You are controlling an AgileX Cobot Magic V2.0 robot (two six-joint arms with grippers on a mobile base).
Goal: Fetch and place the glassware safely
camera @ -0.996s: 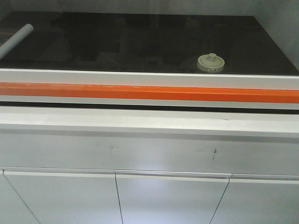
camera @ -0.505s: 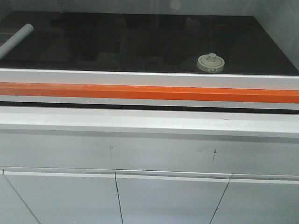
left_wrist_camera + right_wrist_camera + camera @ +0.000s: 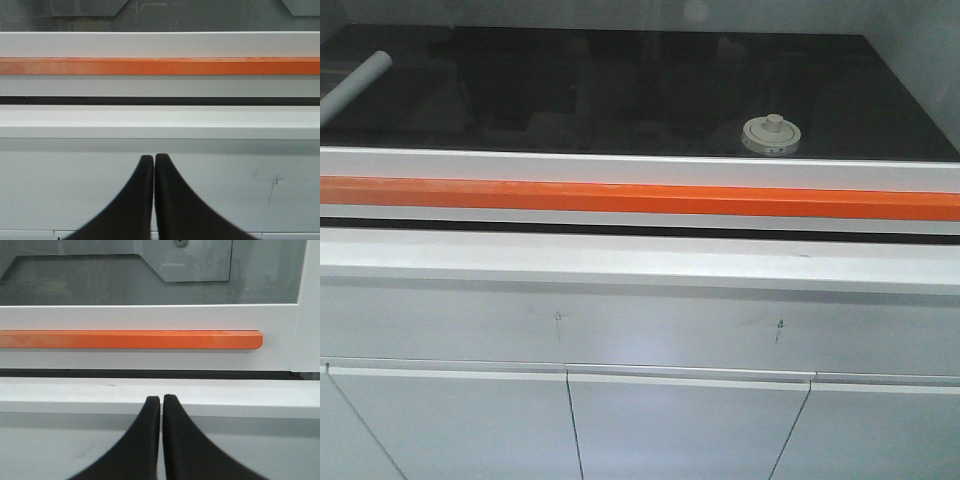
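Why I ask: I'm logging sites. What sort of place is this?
Probably a laboratory fume hood: glass sash with orange bar, black worktop holding the lidded jar, white cabinets below.

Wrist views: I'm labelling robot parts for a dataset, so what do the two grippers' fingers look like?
The left gripper and right gripper look alike: two plain matte black fingers each, broad at the base, curving to narrow rounded tips. No cables, markings or sleeves show; the arms are out of view.
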